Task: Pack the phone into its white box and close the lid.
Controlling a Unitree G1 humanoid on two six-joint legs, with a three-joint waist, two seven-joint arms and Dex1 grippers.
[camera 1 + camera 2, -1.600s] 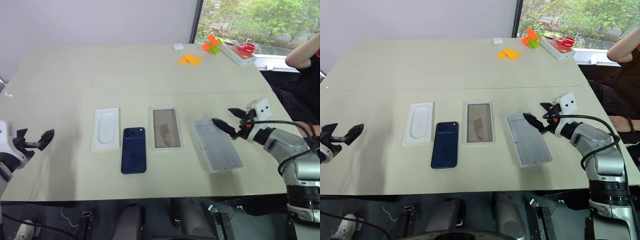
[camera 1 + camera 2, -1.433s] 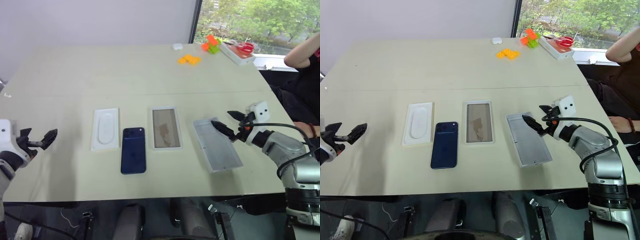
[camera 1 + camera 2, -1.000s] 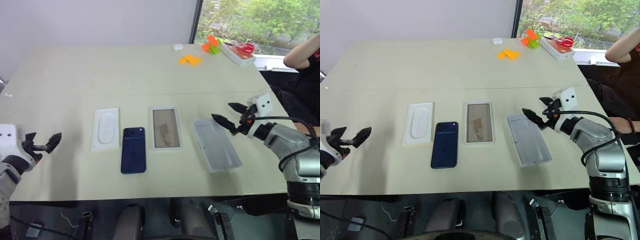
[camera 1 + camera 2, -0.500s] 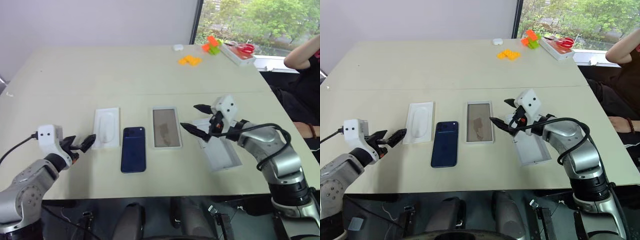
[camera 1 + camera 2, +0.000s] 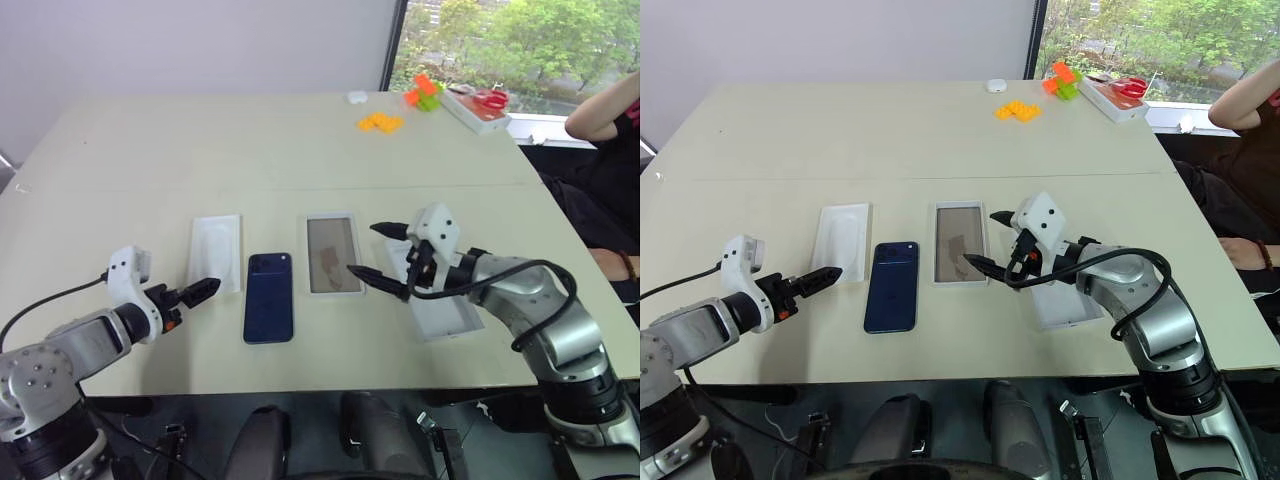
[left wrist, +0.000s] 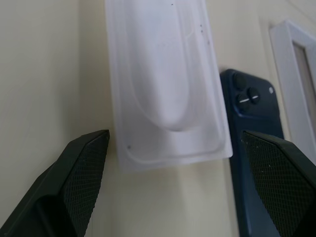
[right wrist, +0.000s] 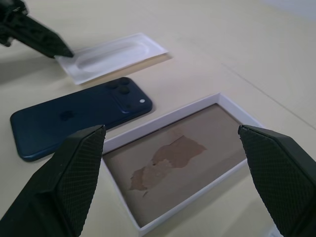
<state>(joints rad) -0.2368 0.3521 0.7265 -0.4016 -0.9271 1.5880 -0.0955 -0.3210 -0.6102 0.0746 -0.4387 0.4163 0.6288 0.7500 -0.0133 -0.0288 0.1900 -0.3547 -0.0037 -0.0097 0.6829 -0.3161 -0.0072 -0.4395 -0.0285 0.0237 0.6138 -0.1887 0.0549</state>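
Both arms have swung inward since a moment ago: the left claw (image 5: 203,290) has come in from the left edge toward the centre of the frame, and the right claw (image 5: 376,253) has slid leftward off the lid (image 5: 440,312) and now hangs over the near right corner of the white box (image 5: 332,254). Both claws are spread wide, holding nothing. The left one's fingertips sit just beside the lower end of the white insert (image 5: 215,254) with its oval recess, at centre-left. In the left wrist view that insert (image 6: 163,84) lies between the two fingers, with the phone (image 6: 254,148) alongside it. The phone (image 5: 269,310) lies flat on the table (image 5: 250,130), camera bump toward the far end, right in the lower middle of the picture, between the insert and the white box and touching neither. The box sits open just right of it, tan floor showing. The lid rests inside-up to the right of the box, partly hidden behind the right arm. At the upper right of the frame lie orange blocks (image 5: 380,121), a small white case (image 5: 356,95) and red scissors (image 5: 490,97) on a flat white package, and a person's arm (image 5: 605,105) shows at the right edge.
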